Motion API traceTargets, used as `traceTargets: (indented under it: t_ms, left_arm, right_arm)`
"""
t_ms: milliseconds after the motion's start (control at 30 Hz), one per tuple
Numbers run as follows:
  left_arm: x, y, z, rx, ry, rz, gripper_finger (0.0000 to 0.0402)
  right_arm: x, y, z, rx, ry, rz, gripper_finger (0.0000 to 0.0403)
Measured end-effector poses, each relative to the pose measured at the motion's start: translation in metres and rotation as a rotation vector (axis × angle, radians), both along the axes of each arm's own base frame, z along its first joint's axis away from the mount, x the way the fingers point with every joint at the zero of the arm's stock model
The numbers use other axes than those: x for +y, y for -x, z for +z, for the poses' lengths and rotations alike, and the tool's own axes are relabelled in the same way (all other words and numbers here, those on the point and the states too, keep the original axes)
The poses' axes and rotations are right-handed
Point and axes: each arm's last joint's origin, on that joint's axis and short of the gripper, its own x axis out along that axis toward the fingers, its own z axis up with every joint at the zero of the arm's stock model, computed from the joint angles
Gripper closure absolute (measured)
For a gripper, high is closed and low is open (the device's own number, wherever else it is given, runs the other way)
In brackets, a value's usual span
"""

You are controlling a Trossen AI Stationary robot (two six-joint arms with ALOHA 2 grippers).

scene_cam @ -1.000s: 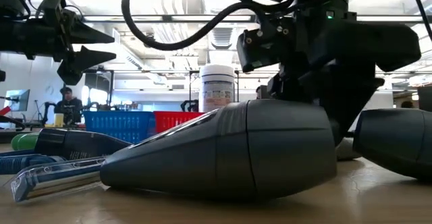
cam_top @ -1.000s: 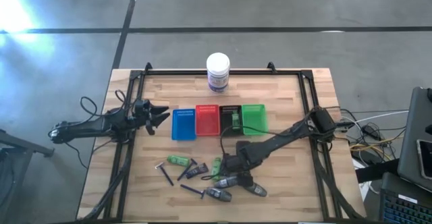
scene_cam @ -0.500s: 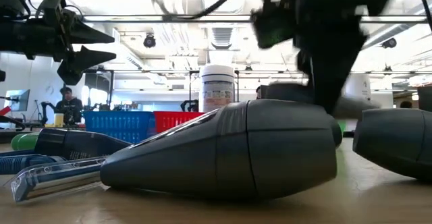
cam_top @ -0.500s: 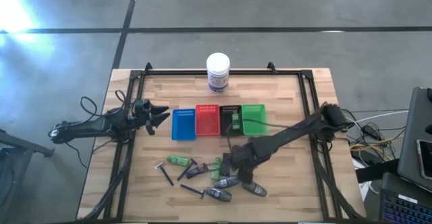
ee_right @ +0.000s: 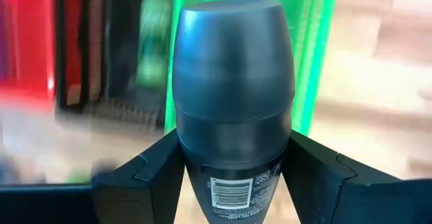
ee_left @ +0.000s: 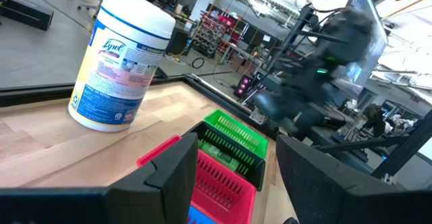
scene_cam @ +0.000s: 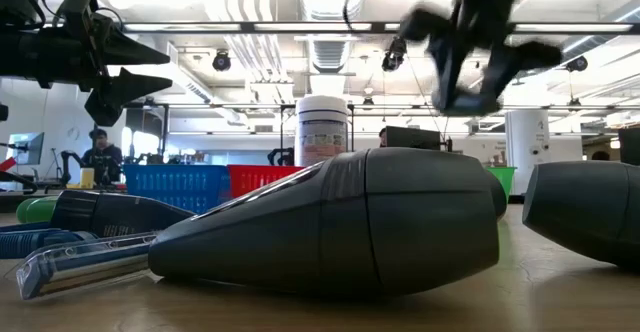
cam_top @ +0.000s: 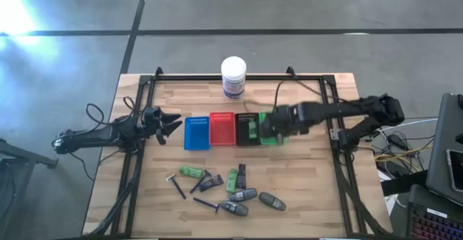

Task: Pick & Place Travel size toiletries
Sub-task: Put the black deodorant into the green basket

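The toiletries lie in a loose pile near the near edge: green tubes (cam_top: pixel 190 172) (cam_top: pixel 232 178), dark tubes (cam_top: pixel 211 181), grey mini bottles (cam_top: pixel 242 194) (cam_top: pixel 272 201), and thin razors (cam_top: pixel 176 186). One more green item lies in the black tray (cam_top: pixel 252 129). My right gripper (cam_top: pixel 269 124) hovers over the green tray (cam_top: pixel 273 117), shut on a grey mini bottle (ee_right: pixel 233 82). In the low view it hangs high and blurred (scene_cam: pixel 480 62). My left gripper (cam_top: pixel 172 123) waits open, left of the blue tray (cam_top: pixel 196 133). My right gripper pinches the grey mini bottle between its two fingers (ee_right: pixel 158 166), on the labelled bottom half (ee_right: pixel 233 187). The capped end (ee_right: pixel 233 42) sticks out past the fingertips. The bottle is lifted clear, above the green tray.
Blue, red (cam_top: pixel 221 129), black and green trays stand in a row at mid-table. A large white jar (cam_top: pixel 234 76) stands at the far edge. A black frame rail (cam_top: pixel 329 117) borders the wooden top. People and benches show in the room beyond.
My right gripper has risen from the pile near the near edge with a grey mini bottle. It swung toward the far edge, fast and blurred, until it was over the green tray. The rest of the pile has stayed put.
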Motion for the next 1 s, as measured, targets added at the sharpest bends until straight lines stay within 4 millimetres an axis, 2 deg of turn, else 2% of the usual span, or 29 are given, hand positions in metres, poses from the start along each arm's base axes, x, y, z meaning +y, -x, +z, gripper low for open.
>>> traceTargets:
  t_ms: [133, 233, 400, 633, 833, 1000]
  left_arm:
    - [0.0, 0.0, 0.0, 0.0, 0.0, 0.0, 0.0195]
    - [0.0, 0.0, 0.0, 0.0, 0.0, 0.0, 0.0195]
    - [0.0, 0.0, 0.0, 0.0, 0.0, 0.0, 0.0195]
    - [0.0, 0.0, 0.0, -0.001, 0.0, 0.0, 0.0195]
    - [0.0, 0.0, 0.0, -0.001, 0.0, 0.0, 0.0195]
    - [0.0, 0.0, 0.0, -0.001, 0.0, 0.0, 0.0195]
  right_arm:
    - [-0.036, 0.0, -0.021, -0.079, -0.024, -0.079, 0.0191]
    - [-0.05, -0.003, -0.035, -0.113, -0.033, -0.119, 0.0198]
    - [-0.051, -0.006, -0.056, -0.079, -0.109, -0.087, 0.0195]
    - [-0.053, -0.015, -0.076, -0.024, -0.126, -0.064, 0.0147]
    - [-0.053, -0.026, -0.066, -0.044, -0.095, -0.004, 0.0112]
    - [-0.033, -0.029, -0.036, -0.06, -0.036, 0.121, 0.0094]
